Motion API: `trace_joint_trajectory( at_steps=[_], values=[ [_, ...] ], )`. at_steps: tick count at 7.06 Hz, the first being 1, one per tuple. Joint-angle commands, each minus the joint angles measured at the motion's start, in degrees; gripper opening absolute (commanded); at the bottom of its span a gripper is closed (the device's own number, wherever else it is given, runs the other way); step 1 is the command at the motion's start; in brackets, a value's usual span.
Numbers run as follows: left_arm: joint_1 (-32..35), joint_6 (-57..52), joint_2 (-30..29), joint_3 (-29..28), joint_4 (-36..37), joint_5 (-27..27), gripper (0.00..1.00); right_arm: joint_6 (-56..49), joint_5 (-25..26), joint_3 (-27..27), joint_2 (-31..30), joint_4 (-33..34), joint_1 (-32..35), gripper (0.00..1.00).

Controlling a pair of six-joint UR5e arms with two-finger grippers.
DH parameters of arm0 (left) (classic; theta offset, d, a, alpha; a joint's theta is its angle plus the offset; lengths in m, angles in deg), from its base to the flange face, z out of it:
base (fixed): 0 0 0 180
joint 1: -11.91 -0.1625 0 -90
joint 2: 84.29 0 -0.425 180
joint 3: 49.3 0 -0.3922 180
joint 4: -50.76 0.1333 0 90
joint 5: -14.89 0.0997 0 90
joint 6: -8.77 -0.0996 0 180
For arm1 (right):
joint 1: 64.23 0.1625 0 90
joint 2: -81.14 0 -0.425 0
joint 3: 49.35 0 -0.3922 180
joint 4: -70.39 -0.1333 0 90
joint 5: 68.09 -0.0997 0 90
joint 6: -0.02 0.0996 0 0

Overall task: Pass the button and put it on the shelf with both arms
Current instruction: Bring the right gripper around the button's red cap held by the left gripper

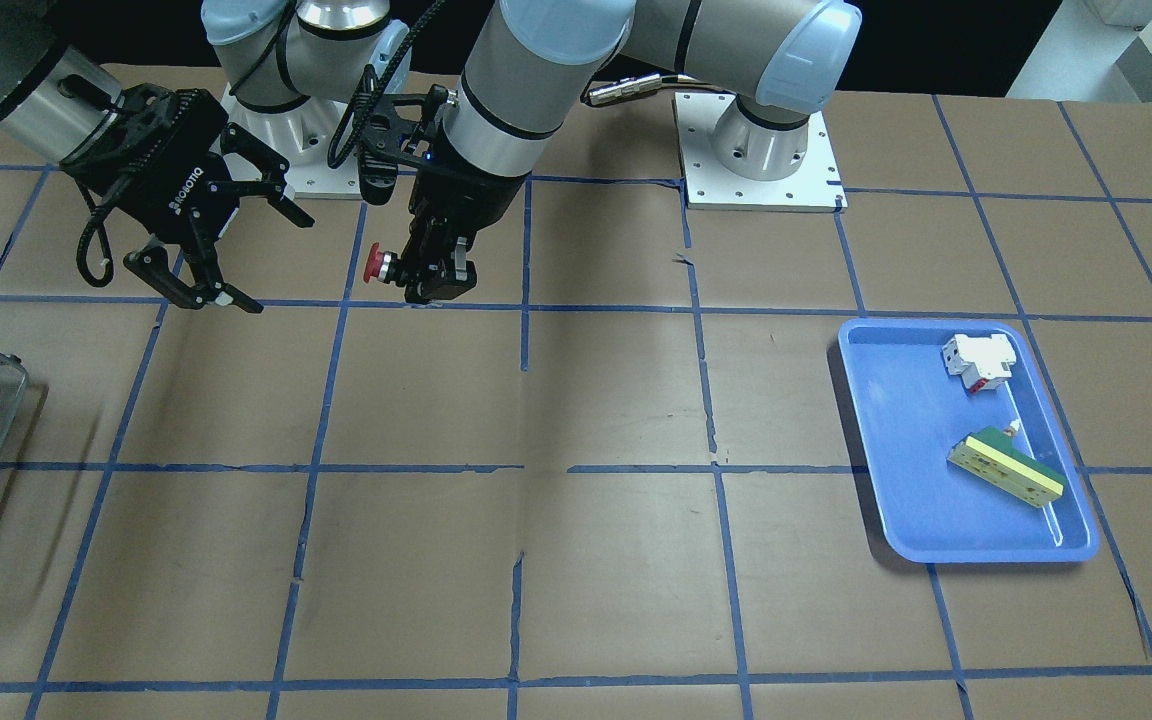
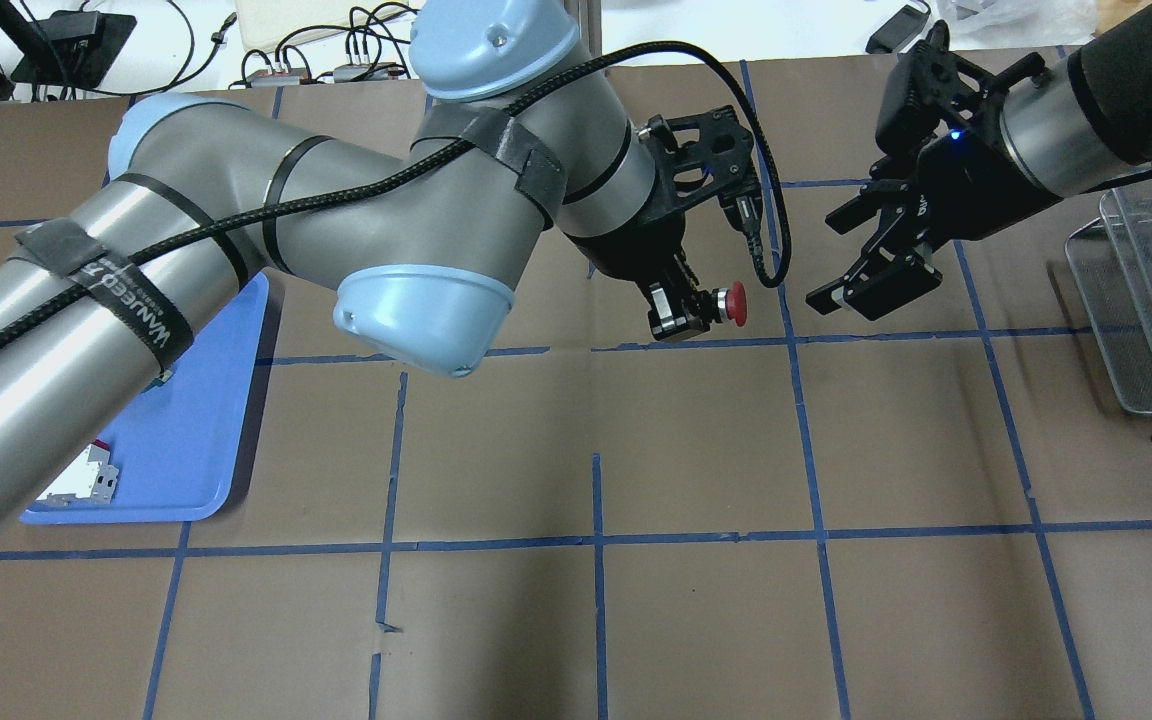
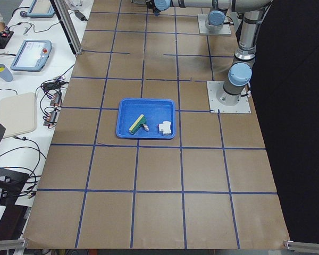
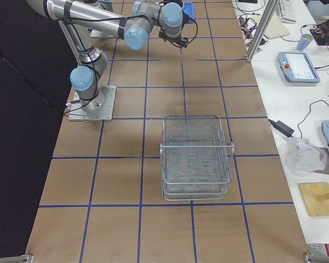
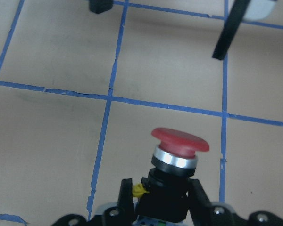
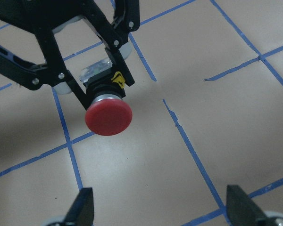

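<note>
My left gripper (image 1: pixel 436 280) is shut on the black body of the button (image 1: pixel 374 266) and holds it above the table, red cap pointing sideways at my right gripper. The button also shows in the overhead view (image 2: pixel 731 305), the left wrist view (image 5: pixel 179 143) and the right wrist view (image 6: pixel 108 115). My right gripper (image 2: pixel 841 255) is open and empty, a short gap from the cap and facing it; its fingertips (image 6: pixel 82 207) frame the button. The wire shelf (image 4: pixel 196 159) stands at the table's right end (image 2: pixel 1136 300), beyond my right gripper.
A blue tray (image 1: pixel 886 480) sits on my left side of the table, holding a white block with a red bit (image 1: pixel 979 358) and a green-and-cream bar (image 1: pixel 1004 468). Brown paper with blue tape lines covers the table.
</note>
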Motion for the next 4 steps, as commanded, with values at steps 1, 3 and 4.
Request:
trace_joint_trajectory(
  at_steps=[1, 3, 4],
  values=[
    [0.0, 2.3, -0.3, 0.0, 1.0, -0.1, 0.0, -5.2, -4.5, 1.3, -0.1, -1.0, -0.8, 1.0],
    [-0.3, 2.9, -0.1, -0.1, 1.0, 0.1, 0.0, -8.1, -7.9, 2.6, -0.1, -0.6, -0.7, 1.0],
    [-0.3, 4.0, -0.1, 0.0, 2.0, 0.1, 0.0, -8.2, -9.2, 2.6, -0.1, -0.6, -0.6, 1.0]
  ],
)
